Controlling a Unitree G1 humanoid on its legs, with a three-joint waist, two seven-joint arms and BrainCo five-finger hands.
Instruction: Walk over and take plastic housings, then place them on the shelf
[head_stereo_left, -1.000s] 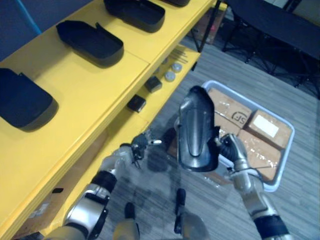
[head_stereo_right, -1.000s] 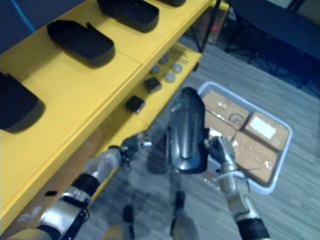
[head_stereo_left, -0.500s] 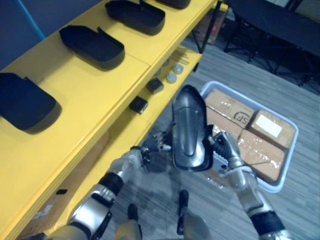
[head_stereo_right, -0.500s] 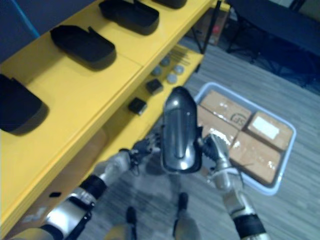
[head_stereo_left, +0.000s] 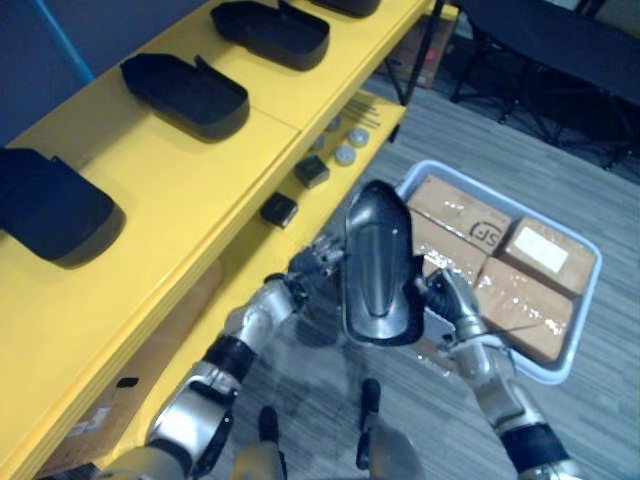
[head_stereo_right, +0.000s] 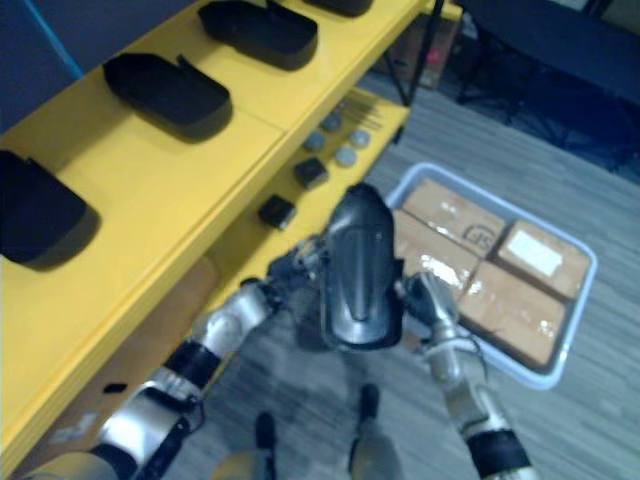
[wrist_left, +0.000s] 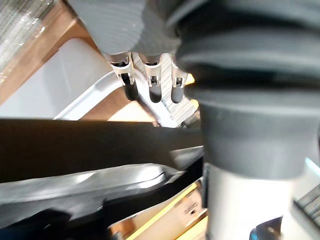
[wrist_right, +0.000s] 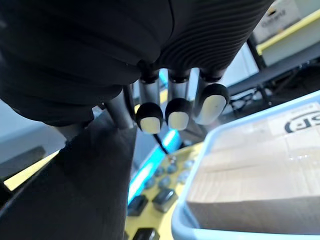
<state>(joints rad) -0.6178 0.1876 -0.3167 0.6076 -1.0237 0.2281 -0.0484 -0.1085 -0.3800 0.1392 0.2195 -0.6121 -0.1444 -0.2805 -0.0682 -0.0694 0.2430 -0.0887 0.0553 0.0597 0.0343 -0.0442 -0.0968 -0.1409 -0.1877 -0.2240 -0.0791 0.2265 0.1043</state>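
A pale blue bin (head_stereo_left: 598, 268) is set on the grey striped floor (head_stereo_left: 600, 420) and is packed with taped cardboard boxes: one is marked with a white label (head_stereo_left: 545, 250), one with a dark print (head_stereo_left: 465, 222), and a third (head_stereo_left: 525, 310) is laid nearer the front. To the left of the bin, two small black blocks (head_stereo_left: 279, 209) (head_stereo_left: 312, 171) and several grey discs (head_stereo_left: 343, 154) (head_stereo_left: 356, 136) are laid out in a loose line. Dark furniture legs (head_stereo_left: 540, 60) are seen beyond.
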